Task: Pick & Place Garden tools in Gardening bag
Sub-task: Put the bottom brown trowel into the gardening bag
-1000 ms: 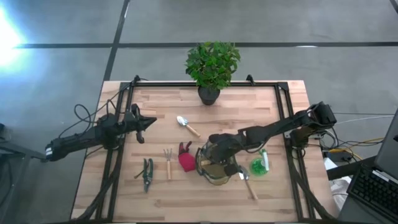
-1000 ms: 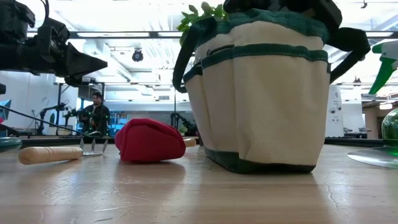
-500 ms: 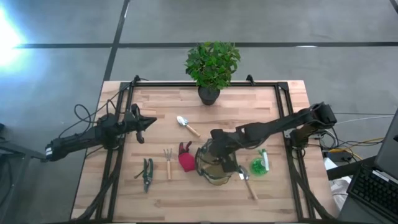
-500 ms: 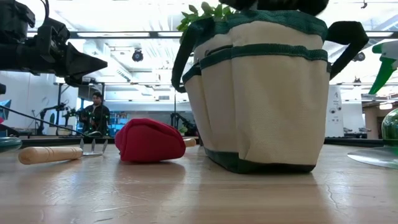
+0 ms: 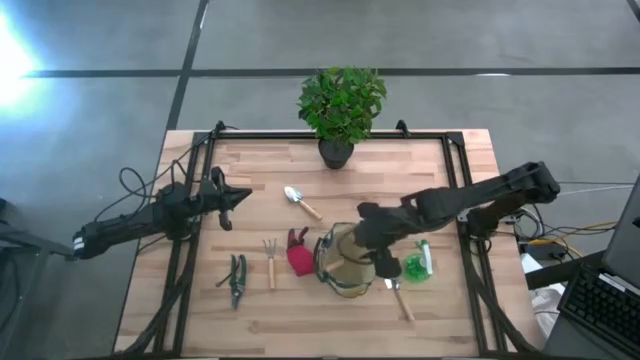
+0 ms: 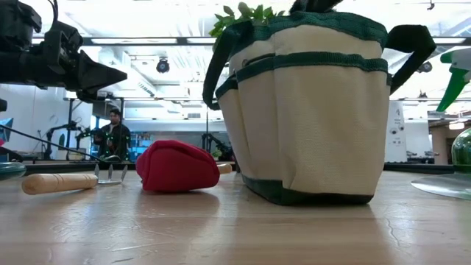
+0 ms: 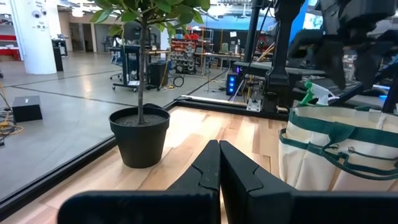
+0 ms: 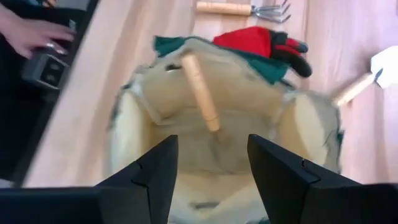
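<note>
Above the right rim of the round khaki-tan fabric gardening bag [image 5: 345,267] with dark green trim hangs the right pincer [image 8: 211,163], its two dark fingers spread wide with nothing between them. In the right wrist view a wooden tool handle [image 8: 200,91] leans inside the bag's open mouth, clear of the fingers.

The bag stands on the pale wooden counter [image 5: 380,180] a little right of its middle, nearer the front edge than the back. Just beside the bag's left wall lies the red glove [image 5: 298,255]; left of that lie the small metal fork with a wooden handle [image 5: 270,259] and the dark green pruners [image 5: 237,279], both with bare wood around them. Behind the glove, toward the middle of the counter, lies a silver trowel with a wooden handle [image 5: 301,203]. On the bag's right, a little apart from it, stands the green spray bottle [image 5: 417,264], and another wooden-handled tool [image 5: 400,297] lies toward the front edge.

The leafy green plant in a black pot [image 5: 340,108] stands at the middle of the back edge, well apart from the bag.

The left pincer [image 5: 229,207] waits near the left edge, fingers pressed together and empty. The front left corner of the counter is bare.
</note>
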